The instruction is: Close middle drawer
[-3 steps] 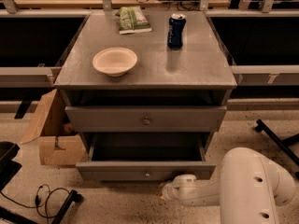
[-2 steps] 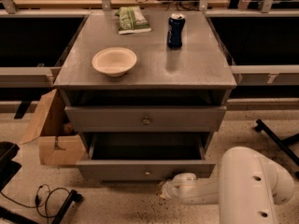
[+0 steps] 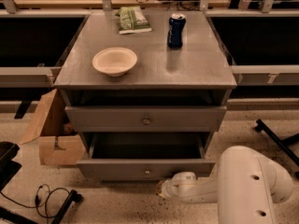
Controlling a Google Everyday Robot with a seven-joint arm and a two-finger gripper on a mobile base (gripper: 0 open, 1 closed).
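The middle drawer (image 3: pixel 117 170) is pulled well out of the grey cabinet, showing its dark, bare inside (image 3: pixel 145 146). Its flat front carries a small round knob (image 3: pixel 147 171). Above it is the taller drawer front (image 3: pixel 103 119) with its own knob. My gripper (image 3: pixel 163 189) is at the end of the white arm (image 3: pixel 243 185), low near the floor. It sits just below the middle drawer's front edge, a little right of the knob. The lowest drawer is the open one.
On the cabinet top stand a cream bowl (image 3: pixel 115 61), a blue can (image 3: pixel 176 30) and a green packet (image 3: pixel 133 19). A cardboard box (image 3: pixel 51 134) sits left of the cabinet. Cables (image 3: pixel 46 197) and a black stand lie on the floor at left, and a black leg (image 3: pixel 275 139) at right.
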